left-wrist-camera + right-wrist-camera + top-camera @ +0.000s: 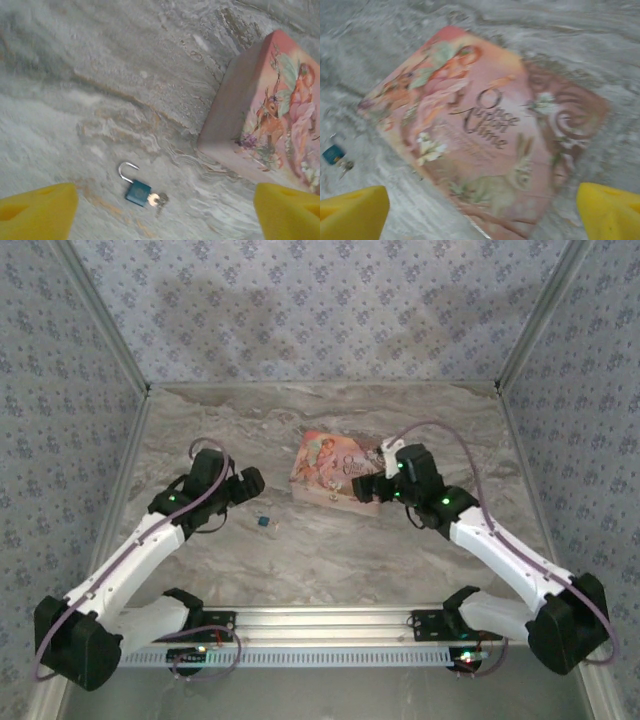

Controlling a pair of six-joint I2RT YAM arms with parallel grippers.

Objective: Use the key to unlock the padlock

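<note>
The small blue-teal padlock (pixel 138 193) lies flat on the marble table, its silver shackle swung open. The key (pixel 157 200) sticks out of its bottom end. From above, the padlock (pixel 263 522) lies between the two arms, nearer the left one. My left gripper (pixel 165 215) hangs above it, open, its yellow pads (pixel 37 212) wide apart and holding nothing. My right gripper (pixel 482 215) is open over the pink box, also holding nothing. The padlock (pixel 333 154) and key (pixel 345 165) sit at the far left of the right wrist view.
A pink picture-printed box (pixel 335 472) reading "Once Upon a Time" lies flat right of the padlock, under the right gripper (pixel 368 485). The left gripper (pixel 250 483) is up and left of the padlock. Patterned walls enclose the table (pixel 320 560) on three sides.
</note>
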